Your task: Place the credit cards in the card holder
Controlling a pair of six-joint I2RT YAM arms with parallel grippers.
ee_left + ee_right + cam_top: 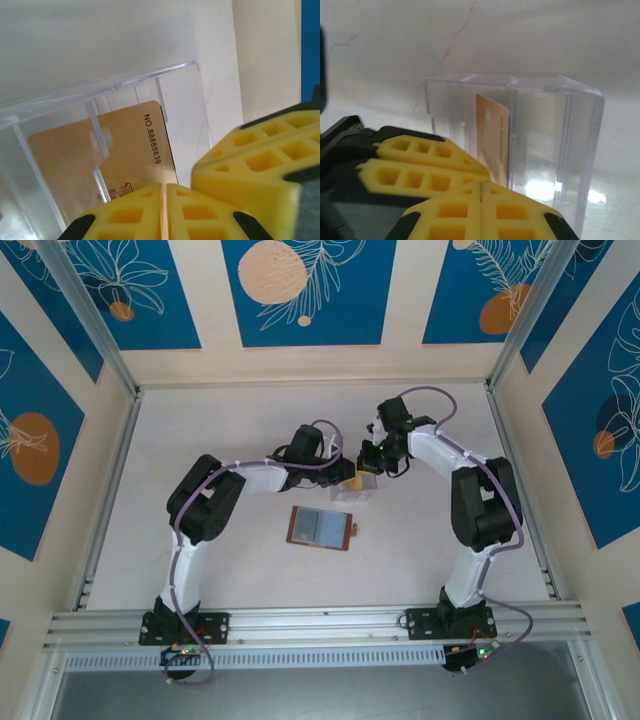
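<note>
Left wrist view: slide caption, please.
Left gripper, shut, at the corner of a tan credit card in a clear plastic box.

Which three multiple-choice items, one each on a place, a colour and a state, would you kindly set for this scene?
1. Where is the tan rectangular plastic card?
A. Lying loose outside any container
B. Inside the clear plastic box
C. Inside a drawer

2. What colour is the inside of the reddish-brown leather card holder?
A. Green
B. Yellow
C. Grey-blue

3. How does that card holder lie?
A. Open and flat on the table
B. Folded shut
C. Standing on edge

Answers:
1 B: both wrist views show the card between the box's clear walls.
2 C: the top view shows grey-blue pockets within a brown border.
3 A: its inside faces up.
</note>
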